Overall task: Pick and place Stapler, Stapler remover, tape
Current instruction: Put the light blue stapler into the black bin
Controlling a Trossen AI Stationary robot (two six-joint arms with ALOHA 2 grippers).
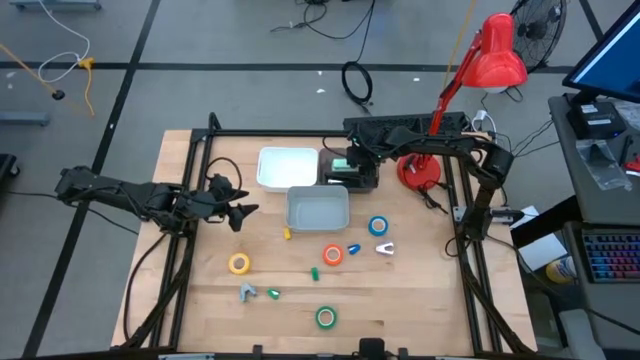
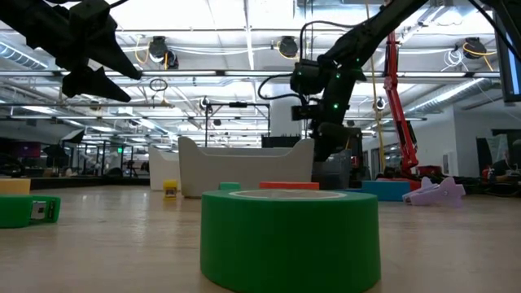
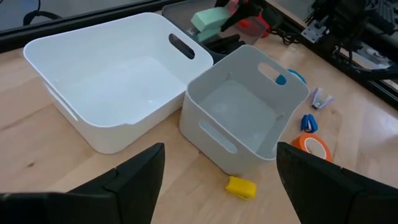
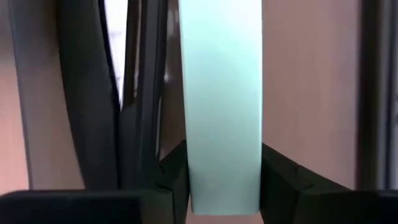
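The mint-green stapler (image 1: 343,165) is over a dark tray (image 1: 362,181) at the table's far side, with my right gripper (image 1: 352,158) shut on it. The pale staple remover (image 1: 385,248) lies right of centre. On the wood lie the tape rolls: blue (image 1: 378,226), orange (image 1: 333,255), yellow (image 1: 238,263) and green (image 1: 326,317); the green roll (image 2: 290,240) stands close in the low view. My left gripper (image 1: 240,210) hangs open at the table's left, above the wood, holding nothing. My right gripper pinches the stapler's two long sides (image 4: 199,180) between its two fingers (image 4: 281,182). The fingers come from above, slanting down, and the stapler's body runs straight out between them. Whether the stapler rests on the dark tray or hangs just over it, I cannot tell.
A white bin (image 1: 287,167) stands in the middle, left of the tray, and a grey-white bin stands in front of the two. A red desk lamp (image 1: 420,170) stands at the far right. Small coloured bits (image 1: 287,234) and a grey piece (image 1: 247,292) lie scattered among the rolls.
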